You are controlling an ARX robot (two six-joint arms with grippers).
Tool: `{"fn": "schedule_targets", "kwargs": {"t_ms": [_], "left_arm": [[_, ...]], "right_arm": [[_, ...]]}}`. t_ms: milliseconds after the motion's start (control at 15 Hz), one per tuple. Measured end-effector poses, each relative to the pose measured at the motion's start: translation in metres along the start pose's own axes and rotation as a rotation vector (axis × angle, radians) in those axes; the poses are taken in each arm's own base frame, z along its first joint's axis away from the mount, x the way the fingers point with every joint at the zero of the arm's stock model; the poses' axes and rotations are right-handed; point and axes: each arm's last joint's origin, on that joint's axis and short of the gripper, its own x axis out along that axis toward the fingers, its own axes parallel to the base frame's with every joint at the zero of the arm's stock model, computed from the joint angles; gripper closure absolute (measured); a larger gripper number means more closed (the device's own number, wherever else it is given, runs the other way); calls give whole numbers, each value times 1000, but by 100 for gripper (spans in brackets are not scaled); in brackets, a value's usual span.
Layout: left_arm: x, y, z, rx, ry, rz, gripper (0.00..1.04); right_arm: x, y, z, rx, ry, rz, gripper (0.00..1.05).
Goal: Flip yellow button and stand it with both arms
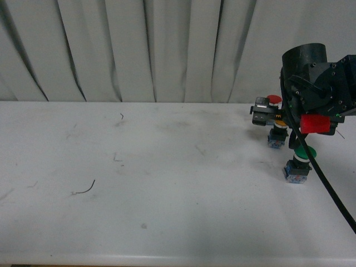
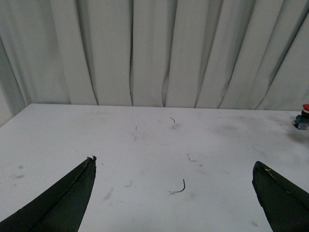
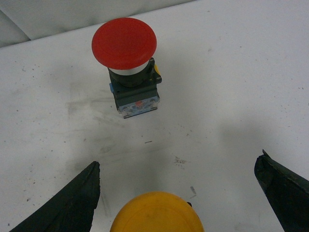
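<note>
1. Hovering over the far right part of the white bench (image 1: 167, 183), the right pincer (image 3: 178, 193) has its two black fingers (image 3: 72, 203) spread wide and nothing held between them. That wide spread looks meant to let the fingers pass either side of a cap before closing.
2. The yellow button (image 3: 157, 212) lies at the near edge of the right wrist view, between the two fingers but touching neither; only its rounded yellow-orange cap shows there, so how its body lies cannot be told from that view.
3. From the front, the yellow button (image 1: 279, 132) sits just under the right arm (image 1: 320, 83), between the red-capped button (image 1: 273, 100) behind it and the green-capped button (image 1: 300, 161) in front, all three close together on the bench.
4. The red-capped button (image 3: 128, 63) stands just beyond the pincer's opening, clear of the fingers, so a grasp here would likely take only the yellow one.
5. The left pincer (image 2: 174, 193) hangs wide open and empty over a bare stretch of bench, well apart from the buttons, probably waiting to help steady the flip.
</note>
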Motion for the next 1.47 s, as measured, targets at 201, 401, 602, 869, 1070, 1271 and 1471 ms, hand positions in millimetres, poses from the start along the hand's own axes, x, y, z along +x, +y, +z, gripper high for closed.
{"fn": "schedule_targets", "kwargs": {"t_ms": [201, 401, 602, 869, 1070, 1271, 1471], "left_arm": [[0, 0, 0, 0, 0, 0, 7], [0, 0, 0, 0, 0, 0, 7], [0, 0, 0, 0, 0, 0, 7], [0, 0, 0, 0, 0, 0, 7], [0, 0, 0, 0, 0, 0, 7], [0, 0, 0, 0, 0, 0, 7], [0, 0, 0, 0, 0, 0, 7]], "right_arm": [[0, 1, 1, 6, 5, 47, 6], [-22, -2, 16, 31, -60, 87, 6], [-63, -10, 52, 69, -163, 162, 6], [-166, -60, 68, 80, -421, 349, 9], [-281, -135, 20, -54, -556, 287, 46], [-331, -159, -52, -90, -566, 295, 83], [-338, -165, -74, -95, -585, 294, 103]]}}
